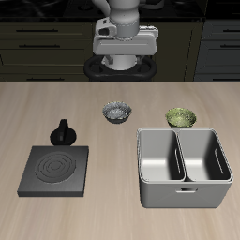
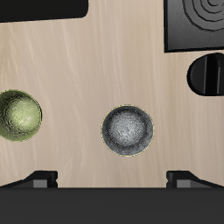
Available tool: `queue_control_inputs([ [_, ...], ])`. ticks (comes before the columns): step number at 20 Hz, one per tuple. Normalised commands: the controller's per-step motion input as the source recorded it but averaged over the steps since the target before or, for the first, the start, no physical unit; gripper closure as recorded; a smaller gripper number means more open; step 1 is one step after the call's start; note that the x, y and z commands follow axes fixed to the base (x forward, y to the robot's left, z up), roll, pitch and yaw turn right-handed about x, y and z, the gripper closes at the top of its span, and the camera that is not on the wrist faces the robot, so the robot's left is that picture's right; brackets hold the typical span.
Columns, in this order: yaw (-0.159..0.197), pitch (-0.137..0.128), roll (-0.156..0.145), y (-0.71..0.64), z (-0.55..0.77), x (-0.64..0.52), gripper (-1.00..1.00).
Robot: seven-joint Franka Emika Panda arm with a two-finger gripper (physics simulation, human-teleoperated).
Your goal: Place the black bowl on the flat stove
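The black bowl (image 1: pixel 116 112) stands upright on the table, toward the back middle; its speckled grey-white inside shows in the wrist view (image 2: pixel 129 130). The flat stove (image 1: pixel 55 170), a dark square plate with ring marks, lies near the table's front edge, apart from the bowl; one corner of it shows in the wrist view (image 2: pixel 197 24). My gripper (image 1: pixel 122 58) hangs high above the table's back, behind the bowl. It is open and empty, with both fingertips (image 2: pixel 44 179) spread wide and the bowl between their lines but well below them.
The stove's black control knob (image 1: pixel 63 133) stands just behind its plate, also in the wrist view (image 2: pixel 207 74). A green-yellow bowl (image 1: pixel 180 117) (image 2: pixel 18 115) stands beside the black bowl. A grey two-compartment bin (image 1: pixel 183 187) sits in front of the green-yellow bowl.
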Motion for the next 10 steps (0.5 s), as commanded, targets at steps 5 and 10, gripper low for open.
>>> queue_control_inputs([
  [5,0.013,0.016,0.027,0.06,-0.36,0.11,-1.00],
  [10,0.013,-0.001,-0.002,0.06,-0.32,0.02,-1.00],
])
